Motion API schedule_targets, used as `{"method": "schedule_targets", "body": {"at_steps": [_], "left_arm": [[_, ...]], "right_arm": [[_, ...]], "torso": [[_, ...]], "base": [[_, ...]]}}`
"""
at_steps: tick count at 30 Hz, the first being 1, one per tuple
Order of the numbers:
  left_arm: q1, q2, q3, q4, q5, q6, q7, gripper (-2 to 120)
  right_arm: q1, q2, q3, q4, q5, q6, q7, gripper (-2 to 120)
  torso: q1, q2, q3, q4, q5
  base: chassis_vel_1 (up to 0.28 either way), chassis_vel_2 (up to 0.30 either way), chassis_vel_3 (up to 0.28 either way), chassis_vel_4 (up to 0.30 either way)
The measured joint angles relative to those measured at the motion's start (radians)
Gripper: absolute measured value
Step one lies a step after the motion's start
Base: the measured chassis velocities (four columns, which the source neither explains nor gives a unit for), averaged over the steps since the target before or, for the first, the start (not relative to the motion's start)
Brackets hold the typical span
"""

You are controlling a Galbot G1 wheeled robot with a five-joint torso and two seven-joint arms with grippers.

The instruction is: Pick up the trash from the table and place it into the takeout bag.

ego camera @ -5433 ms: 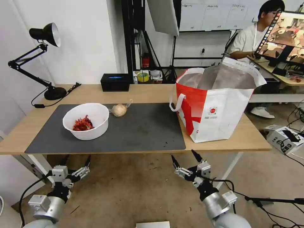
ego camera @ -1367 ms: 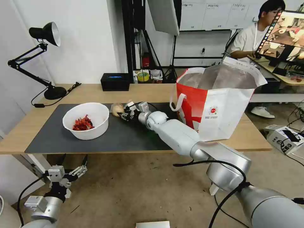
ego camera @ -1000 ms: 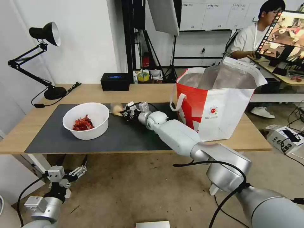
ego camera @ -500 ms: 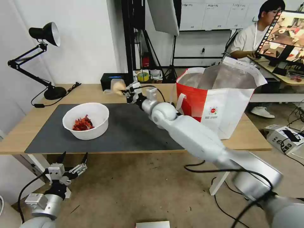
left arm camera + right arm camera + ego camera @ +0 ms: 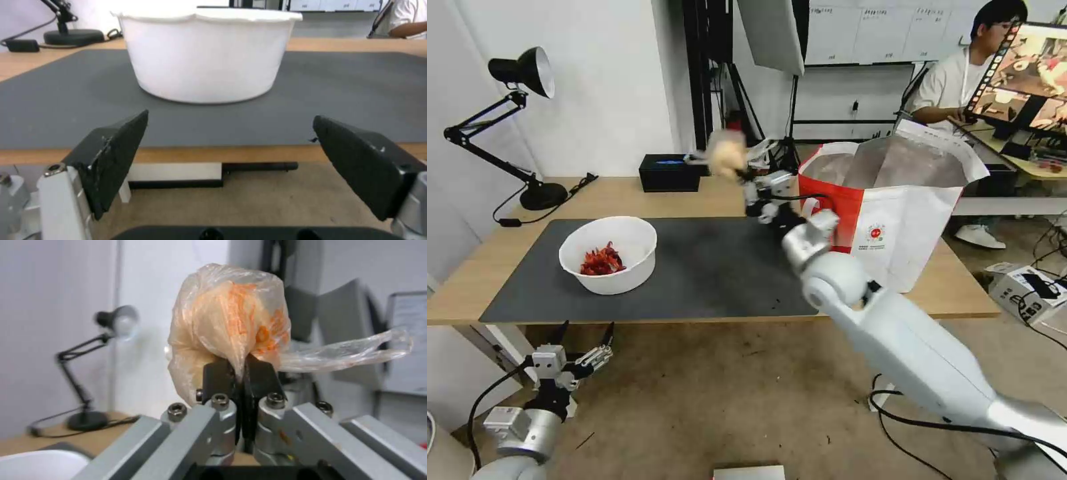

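Now right claw [image 5: 240,373] pinched tight on beige wrapped lump [image 5: 229,323]; left claw [image 5: 231,166] spread wide, empty.

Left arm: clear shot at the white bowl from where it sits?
Probably yes. The left end effector hangs open in front of the table edge, facing the white bowl. Bare mat lies between.

Black desk lamp [image 5: 507,120] far left; black box [image 5: 669,172] at back edge
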Motion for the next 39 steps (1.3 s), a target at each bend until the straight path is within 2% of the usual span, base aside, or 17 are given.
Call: {"method": "schedule_targets", "body": {"at_steps": [8, 10, 12, 13, 16, 21, 24, 25, 27, 28, 31, 32, 34, 35, 38, 39], "left_arm": [[-0.002, -0.002, 0.013, -0.003, 0.008, 0.0, 0.0, 100], [-0.002, -0.002, 0.013, -0.003, 0.008, 0.0, 0.0, 100], [-0.003, -0.008, 0.021, -0.011, 0.011, 0.001, 0.0, 100], [-0.003, -0.008, 0.021, -0.011, 0.011, 0.001, 0.0, 100], [0.002, -0.008, 0.021, -0.018, 0.011, 0.004, 0.002, 100], [0.012, -0.006, 0.013, -0.027, 0.011, 0.005, 0.005, 100], [0.016, -0.005, 0.009, -0.033, 0.01, 0.005, 0.005, 100], [0.016, -0.005, 0.009, -0.033, 0.01, 0.005, 0.005, 100], [0.017, -0.005, 0.009, -0.034, 0.01, 0.005, 0.005, 100], [0.017, -0.005, 0.009, -0.034, 0.01, 0.005, 0.005, 100], [0.017, -0.008, 0.009, -0.035, 0.01, 0.006, 0.005, 100], [0.017, -0.008, 0.009, -0.035, 0.01, 0.006, 0.005, 100], [0.017, -0.01, 0.01, -0.035, 0.01, 0.006, 0.005, 100], [0.017, -0.01, 0.01, -0.035, 0.01, 0.006, 0.005, 100], [0.018, -0.011, 0.01, -0.036, 0.011, 0.006, 0.005, 100], [0.018, -0.011, 0.01, -0.036, 0.011, 0.006, 0.005, 100]], "right_arm": [[-0.042, -0.115, 0.122, 0.035, -0.001, -0.027, 0.123, 0], [-0.042, -0.115, 0.122, 0.035, -0.001, -0.027, 0.123, 0], [-0.039, -0.164, 0.145, 0.062, 0.117, -0.104, 0.225, 0], [-0.039, -0.164, 0.145, 0.062, 0.117, -0.104, 0.225, 0], [-0.038, -0.189, 0.158, 0.089, 0.238, -0.17, 0.315, 0], [-0.038, -0.202, 0.174, 0.12, 0.369, -0.238, 0.393, 2], [-0.029, -0.208, 0.185, 0.14, 0.473, -0.274, 0.447, 14], [-0.029, -0.208, 0.185, 0.14, 0.473, -0.274, 0.447, 14], [-0.018, -0.218, 0.187, 0.141, 0.494, -0.284, 0.464, 25], [-0.018, -0.218, 0.187, 0.141, 0.494, -0.284, 0.464, 25], [0.001, -0.235, 0.187, 0.141, 0.508, -0.296, 0.472, 39], [0.001, -0.235, 0.187, 0.141, 0.508, -0.296, 0.472, 39], [0.011, -0.247, 0.183, 0.142, 0.513, -0.31, 0.475, 49], [0.011, -0.247, 0.183, 0.142, 0.513, -0.31, 0.475, 49], [0.023, -0.259, 0.172, 0.14, 0.515, -0.335, 0.472, 65], [0.023, -0.259, 0.172, 0.14, 0.515, -0.335, 0.472, 65]], "torso": [[0.0, 0.0, 0.0, -0.0001, 0.0], [0.0, 0.0, 0.0, -0.0001, 0.0], [0.0, 0.0, 0.0, -0.0001, 0.0], [0.0, 0.0, 0.0, -0.0001, 0.0], [0.0, 0.0, 0.0, -0.0001, -0.0001], [0.0, 0.0, 0.0, 0.0, -0.0002], [0.0, 0.0, 0.0, 0.0001, -0.0002], [0.0, 0.0, 0.0, 0.0001, -0.0002], [0.0, 0.0, 0.0, 0.0001, 0.0], [0.0, 0.0, 0.0, 0.0001, 0.0], [0.0, 0.0, 0.0, 0.0001, -0.0001], [0.0, 0.0, 0.0, 0.0001, -0.0001], [0.0, 0.0, 0.0, 0.0001, -0.0003], [0.0, 0.0, 0.0, 0.0001, -0.0003], [0.0, 0.0, 0.0, 0.0, -0.0002], [0.0, 0.0, 0.0, 0.0, -0.0002]], "base": [[0.0, 0.0, 0.0, 0.0], [0.0, 0.0, 0.0, 0.0], [0.0, 0.0, 0.0, 0.0], [0.0, 0.0, 0.0, 0.0], [0.0, 0.0, 0.0, 0.0], [0.0, 0.0, 0.0, 0.0], [0.0, 0.0, 0.0, 0.0], [0.0, 0.0, 0.0, 0.0], [0.0, 0.0, 0.0, 0.0], [0.0, 0.0, 0.0, 0.0], [0.0, 0.0, 0.0, 0.0], [0.0, 0.0, 0.0, 0.0], [0.0, 0.0, 0.0, 0.0], [0.0, 0.0, 0.0, 0.0], [0.0, 0.0, 0.0, 0.0], [0.0, 0.0, 0.0, 0.0]]}}
